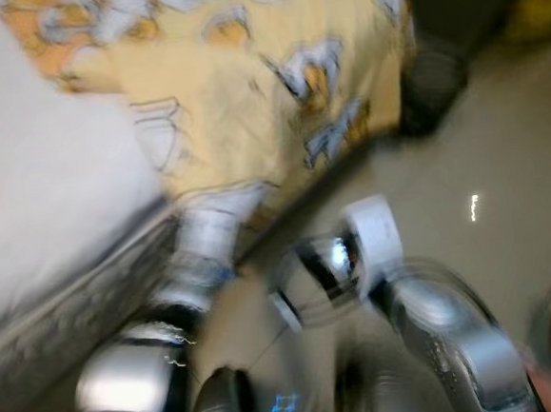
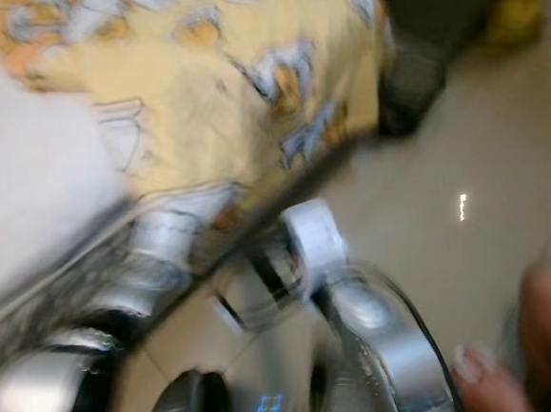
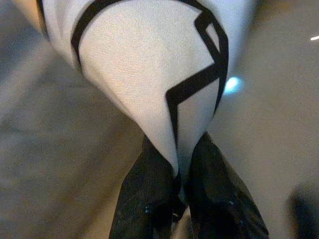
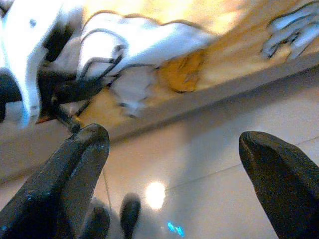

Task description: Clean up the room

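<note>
- The left gripper [image 3: 182,194] is pinching a white-printed part of a yellow blanket between its two black fingers [image 3: 144,199], which are pressing together on the fabric's lower fold.
- The cloth is rising out of the fingers as a smooth cone of white weave, and thin black lines are crossing it in angular strokes.
- The right gripper [image 4: 174,164] is hanging wide apart, its fingers [image 4: 75,169] gripping nothing and touching nothing, with pale glossy floor [image 4: 209,164] showing between them.
- In the head views, blurred by motion, both silver arms are reaching forward beside a bed [image 1: 54,185]; the left arm [image 1: 140,369] is sitting close against the bed's edge.
- The yellow blanket [image 1: 247,84] with grey-and-white cartoon prints is draping over the bed's side toward the floor.
- The right arm [image 1: 438,327] is crossing over the tiles, apart from the bed.
- A person's hand [image 2: 530,348] is showing at the lower corner on the robot's right side, near that arm.
</note>
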{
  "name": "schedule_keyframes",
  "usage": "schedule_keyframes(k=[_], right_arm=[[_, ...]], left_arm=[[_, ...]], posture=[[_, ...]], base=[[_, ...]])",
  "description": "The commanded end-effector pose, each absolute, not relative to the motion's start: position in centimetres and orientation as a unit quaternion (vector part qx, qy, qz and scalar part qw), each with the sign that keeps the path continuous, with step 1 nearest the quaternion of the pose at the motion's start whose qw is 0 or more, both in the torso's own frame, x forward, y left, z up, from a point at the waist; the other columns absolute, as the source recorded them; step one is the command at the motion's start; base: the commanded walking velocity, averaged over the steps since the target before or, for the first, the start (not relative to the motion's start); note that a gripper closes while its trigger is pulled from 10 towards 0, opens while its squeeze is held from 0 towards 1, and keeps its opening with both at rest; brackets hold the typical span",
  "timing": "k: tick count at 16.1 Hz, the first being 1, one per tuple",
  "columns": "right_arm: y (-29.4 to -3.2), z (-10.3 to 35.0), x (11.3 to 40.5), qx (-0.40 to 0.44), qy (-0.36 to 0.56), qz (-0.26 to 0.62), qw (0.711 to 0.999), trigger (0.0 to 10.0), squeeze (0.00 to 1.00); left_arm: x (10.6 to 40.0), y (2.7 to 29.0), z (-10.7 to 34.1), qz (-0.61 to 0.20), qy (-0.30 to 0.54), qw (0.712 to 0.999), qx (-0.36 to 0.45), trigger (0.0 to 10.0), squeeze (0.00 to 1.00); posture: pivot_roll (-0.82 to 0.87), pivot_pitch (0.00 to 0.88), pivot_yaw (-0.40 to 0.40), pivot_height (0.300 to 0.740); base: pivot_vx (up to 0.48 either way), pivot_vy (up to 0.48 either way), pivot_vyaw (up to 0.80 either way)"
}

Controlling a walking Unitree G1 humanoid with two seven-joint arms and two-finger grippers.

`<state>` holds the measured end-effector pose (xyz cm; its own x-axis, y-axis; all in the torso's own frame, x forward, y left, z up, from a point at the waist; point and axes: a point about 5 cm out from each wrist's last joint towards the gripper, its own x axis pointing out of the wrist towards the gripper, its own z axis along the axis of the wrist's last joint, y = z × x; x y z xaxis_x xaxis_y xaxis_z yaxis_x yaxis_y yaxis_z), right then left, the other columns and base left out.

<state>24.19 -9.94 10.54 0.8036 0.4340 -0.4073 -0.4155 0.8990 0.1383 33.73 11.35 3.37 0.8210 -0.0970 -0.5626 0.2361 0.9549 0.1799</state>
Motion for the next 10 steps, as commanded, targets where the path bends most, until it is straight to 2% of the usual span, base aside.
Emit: schedule_keyframes(k=[1, 3, 7, 10], right_arm=[[-9.3, 11.1, 24.4, 0.019, 0.213, 0.249, 0.944, 10.0, 0.00], [-10.0, 10.4, 24.0, 0.002, 0.234, 0.258, 0.937, 10.0, 0.00], [-10.4, 10.8, 25.1, -0.002, 0.219, 0.255, 0.942, 10.0, 0.00], [-10.5, 10.7, 25.2, -0.005, 0.219, 0.260, 0.940, 10.0, 0.00]], left_arm=[[32.5, 12.8, 1.8, -0.095, 0.329, 0.930, 0.134, 10.0, 0.00], [30.5, 11.3, -0.3, -0.164, 0.384, 0.897, 0.144, 10.0, 0.00], [30.0, 9.5, -0.5, -0.183, 0.397, 0.891, 0.126, 10.0, 0.00], [28.7, 7.9, -1.3, -0.206, 0.446, 0.869, 0.050, 10.0, 0.00]], posture=[[-0.25, 0.161, 0.031, 0.740], [-0.25, 0.161, 0.026, 0.740], [-0.26, 0.150, 0.021, 0.740], [-0.25, 0.142, 0.026, 0.740]], base=[[0.000, 0.000, 0.00], [0.000, 0.000, 0.00], [0.000, 0.000, 0.00], [0.000, 0.000, 0.00]])
